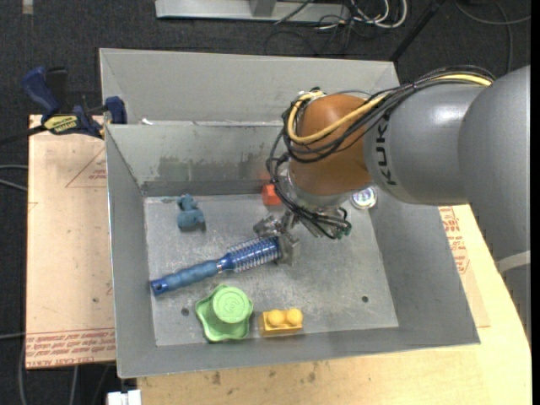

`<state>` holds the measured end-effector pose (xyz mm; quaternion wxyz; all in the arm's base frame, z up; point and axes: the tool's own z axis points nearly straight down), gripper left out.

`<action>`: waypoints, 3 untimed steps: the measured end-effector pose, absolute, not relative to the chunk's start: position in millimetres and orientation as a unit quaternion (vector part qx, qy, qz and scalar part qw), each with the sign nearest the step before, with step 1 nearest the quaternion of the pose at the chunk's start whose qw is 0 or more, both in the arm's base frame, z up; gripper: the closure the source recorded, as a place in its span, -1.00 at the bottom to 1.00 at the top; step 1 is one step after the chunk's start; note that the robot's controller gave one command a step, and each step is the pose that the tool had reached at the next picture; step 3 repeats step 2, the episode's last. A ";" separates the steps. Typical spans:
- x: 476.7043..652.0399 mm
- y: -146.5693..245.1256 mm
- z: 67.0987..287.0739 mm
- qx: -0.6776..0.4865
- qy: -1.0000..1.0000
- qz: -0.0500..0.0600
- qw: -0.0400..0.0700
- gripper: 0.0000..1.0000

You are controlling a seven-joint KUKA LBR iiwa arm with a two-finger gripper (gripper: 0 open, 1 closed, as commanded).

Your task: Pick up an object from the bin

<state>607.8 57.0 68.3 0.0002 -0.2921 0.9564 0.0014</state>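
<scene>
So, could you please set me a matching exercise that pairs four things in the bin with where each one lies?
Things:
1. blue brush
2. green round lid
3. yellow brick
4. small blue figure

Places:
a. far back, on the view's left
b. at the front, right one of a pair
c. slantwise across the middle, bristle end at the hand
d. at the front, left one of a pair

Pairs: 1-c, 2-d, 3-b, 4-a

Bright, even light; faint soft shadows across the bin [354, 277].
</scene>
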 end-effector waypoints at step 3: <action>610.0 58.2 157.2 -0.290 0.957 -0.001 0.004 1.00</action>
